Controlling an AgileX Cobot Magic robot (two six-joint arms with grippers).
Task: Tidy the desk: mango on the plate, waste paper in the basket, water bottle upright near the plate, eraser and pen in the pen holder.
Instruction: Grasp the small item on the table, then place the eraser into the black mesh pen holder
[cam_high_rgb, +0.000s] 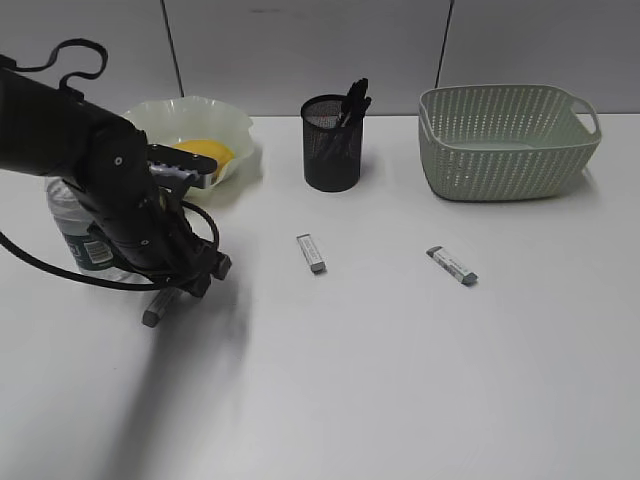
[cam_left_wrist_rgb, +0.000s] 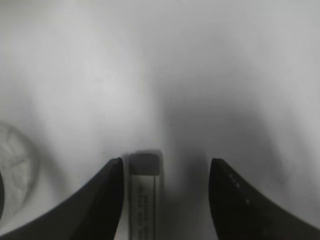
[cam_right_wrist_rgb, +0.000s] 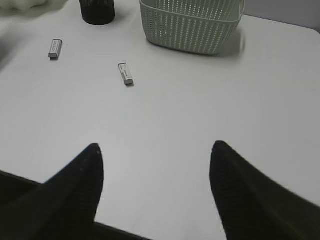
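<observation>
Erasers lie loose on the table (cam_high_rgb: 400, 380); one eraser (cam_left_wrist_rgb: 144, 195) sits between my left hand's (cam_left_wrist_rgb: 165, 197) spread fingers, close beside the left one. I'd shift left to centre it before pinching. My right hand (cam_right_wrist_rgb: 155, 195) hangs apart, idle.

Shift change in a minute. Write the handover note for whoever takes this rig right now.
Left pincer: open, low over the desk, straddling a small grey rectangular eraser; not yet shut on it.
Right pincer: open, empty, hovering above the white tabletop.
Done: yellow mango in the wavy-rimmed pale green plate; clear water bottle upright beside the plate; pens in the black mesh pen holder.
Left: three erasers, this one plus two mid-desk, go into the holder.
Waste paper: not visible; the perforated sage-green basket looks empty.
</observation>
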